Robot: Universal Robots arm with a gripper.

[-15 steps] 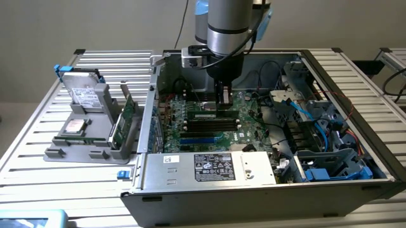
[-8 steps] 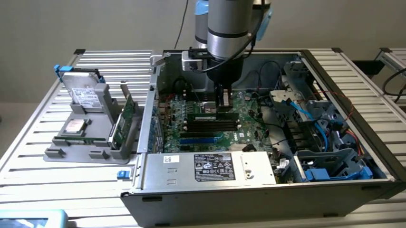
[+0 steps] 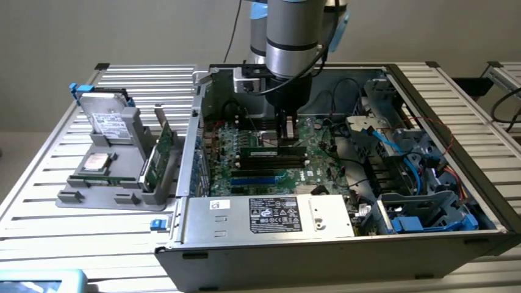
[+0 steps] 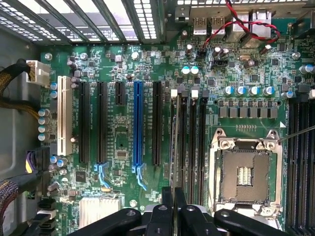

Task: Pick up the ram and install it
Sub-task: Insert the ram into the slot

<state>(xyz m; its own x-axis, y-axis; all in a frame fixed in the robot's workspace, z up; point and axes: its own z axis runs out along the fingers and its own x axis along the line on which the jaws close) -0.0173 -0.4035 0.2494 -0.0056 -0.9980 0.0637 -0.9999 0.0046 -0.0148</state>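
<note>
Claw [image 4: 173, 191] prongs sit closest to the wrist lens: two black fingers set close together, pinching a thin board seen edge-on. I take that board for the ram [image 4: 175, 142]. It runs in line with the black memory slots [image 4: 192, 137], beside the open CPU socket [image 4: 244, 174].

Seen from across the room:
- The arm reaches straight down into the open computer case [image 3: 342, 247] at centre frame, with the claw over the middle of the motherboard [image 4: 120, 162].
- The ram lies long and level under the fingertips, a pale label on its face, right on the slot bank.
- I cannot tell whether its lower edge sits in a slot or just above one.
- A grey tray [image 3: 97, 198] on the slatted table [image 3: 49, 244], at the exterior view's left, carries a hard drive [image 3: 110, 119] and an upright green expansion card [image 3: 165, 149]. Both are well apart from the claw.

Step in hand, as I judge it: the pick-up looks done and the install is under way, with the stick gripped at the slots.

What seating calls for, by my reckoning:
- the edge square over a single slot, since the neighbouring slots lie just beside it
- the notch matched to the slot's key
- a straight, even push so both ends go down together

A tilt could jam the stick or strain the board.
</note>
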